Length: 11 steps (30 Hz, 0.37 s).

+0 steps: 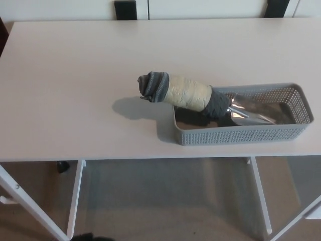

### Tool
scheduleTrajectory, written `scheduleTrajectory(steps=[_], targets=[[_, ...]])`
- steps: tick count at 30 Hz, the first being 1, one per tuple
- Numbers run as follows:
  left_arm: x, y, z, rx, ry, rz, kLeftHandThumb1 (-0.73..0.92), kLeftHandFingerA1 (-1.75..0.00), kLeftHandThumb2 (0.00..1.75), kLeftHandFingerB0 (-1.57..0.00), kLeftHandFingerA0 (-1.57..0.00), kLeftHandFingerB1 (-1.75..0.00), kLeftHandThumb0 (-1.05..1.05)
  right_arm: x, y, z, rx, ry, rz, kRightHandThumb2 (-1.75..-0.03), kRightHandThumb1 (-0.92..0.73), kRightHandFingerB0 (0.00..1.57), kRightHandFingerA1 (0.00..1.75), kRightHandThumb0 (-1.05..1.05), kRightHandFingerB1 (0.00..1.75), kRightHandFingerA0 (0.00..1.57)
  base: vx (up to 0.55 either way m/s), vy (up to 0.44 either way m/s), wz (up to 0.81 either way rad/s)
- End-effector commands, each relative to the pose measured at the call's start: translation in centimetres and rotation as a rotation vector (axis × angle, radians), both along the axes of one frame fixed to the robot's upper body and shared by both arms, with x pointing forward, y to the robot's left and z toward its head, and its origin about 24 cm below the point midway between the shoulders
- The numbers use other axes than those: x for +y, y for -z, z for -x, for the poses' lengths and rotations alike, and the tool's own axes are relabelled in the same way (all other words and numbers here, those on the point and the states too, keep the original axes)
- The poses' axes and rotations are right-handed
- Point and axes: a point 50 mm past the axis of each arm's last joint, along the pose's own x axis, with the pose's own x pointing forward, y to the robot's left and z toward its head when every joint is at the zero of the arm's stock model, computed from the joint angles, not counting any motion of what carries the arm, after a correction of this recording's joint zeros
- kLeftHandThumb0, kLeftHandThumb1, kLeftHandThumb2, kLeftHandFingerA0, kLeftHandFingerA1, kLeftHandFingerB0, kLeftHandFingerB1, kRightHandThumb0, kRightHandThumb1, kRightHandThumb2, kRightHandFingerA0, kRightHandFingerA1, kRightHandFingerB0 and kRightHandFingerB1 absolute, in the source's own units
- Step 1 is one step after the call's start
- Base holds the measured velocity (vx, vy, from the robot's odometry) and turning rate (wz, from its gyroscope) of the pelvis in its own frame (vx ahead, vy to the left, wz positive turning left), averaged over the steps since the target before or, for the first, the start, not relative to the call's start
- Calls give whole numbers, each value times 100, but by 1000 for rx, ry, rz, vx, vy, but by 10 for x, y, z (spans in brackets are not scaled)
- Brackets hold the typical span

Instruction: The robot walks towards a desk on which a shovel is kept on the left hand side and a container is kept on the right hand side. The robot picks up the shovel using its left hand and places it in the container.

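Now the shovel (200, 100) lies with its shiny metal blade down inside the grey mesh container (296, 125) at the right of the pale surface (65, 85), while its thick wrapped handle leans over the container's left end wall and juts out above the surface. Only a dark sliver of one of my hands shows at the bottom edge of the head view, so I cannot tell how my fingers stand; nothing of mine touches the shovel. Judged from its build, the shovel is stiff and blade-heavy (the metal end would tip downward if held far back). The blade looks smooth and slippery; the padded cloth wrap on the handle should give friction and yield slightly under pressure. The best hold, I judge, is around the pale middle of the handle, near the blade.
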Motion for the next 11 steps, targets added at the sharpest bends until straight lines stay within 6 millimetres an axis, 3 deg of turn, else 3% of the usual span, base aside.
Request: scheduleTrajectory(steps=[1, 2, 3, 5, 6, 7, 8, 10, 11], targets=[[67, 60, 42, 201, -504, 52, 55, -31, 94, -10, -5, -32, -82, -15, -14, -7, -162, 106, 88, -59, -64, 33, 40, -53, 34, 45, 0, 0, 0], [70, 59, 42, 200, -501, 58, 70, -27, 63, -14, -9, -24, -82, -15, -14, -8, -161, 109, 86, -59, -64, 32, 39, -54, 34, 44, 0, 0, 0], [74, 60, 46, 198, -505, 47, 58, -34, 94, -10, -5, -28, -83, -16, -13, -7, -157, 109, 85, -60, -65, 30, 40, -58, 33, 43, 0, 0, 0], [78, 62, 49, 210, -522, 25, 59, -37, 93, -10, -6, -29, -82, -16, -13, -7, -164, 108, 74, -60, -66, 30, 41, -59, 34, 43, 0, 0, 0], [79, 62, 50, 218, -515, 3, 65, -28, 70, -13, -10, -23, -86, -16, -12, -7, -164, 111, 70, -61, -69, 29, 41, -60, 34, 43, 0, 0, 0], [81, 63, 52, 222, -504, -30, 66, -26, 69, -13, -9, -23, -88, -16, -12, -6, -160, 113, 68, -61, -69, 29, 41, -61, 34, 42, 0, 0, 0], [81, 64, 53, 219, -474, -64, 59, -26, 96, -10, -5, -26, -85, -16, -12, -5, -155, 129, 54, -61, -69, 29, 42, -60, 34, 41, 0, 0, 0], [81, 66, 53, 213, -417, -130, 60, -18, 99, -11, -5, -25, -88, -18, -13, -5, -146, 115, 63, -61, -69, 27, 41, -60, 33, 39, 0, 0, 0], [80, 66, 53, 208, -405, -138, 78, -24, 64, -12, -7, -25, -88, -18, -13, -5, -148, 115, 62, -60, -69, 26, 42, -60, 33, 38, 0, 0, 0]])
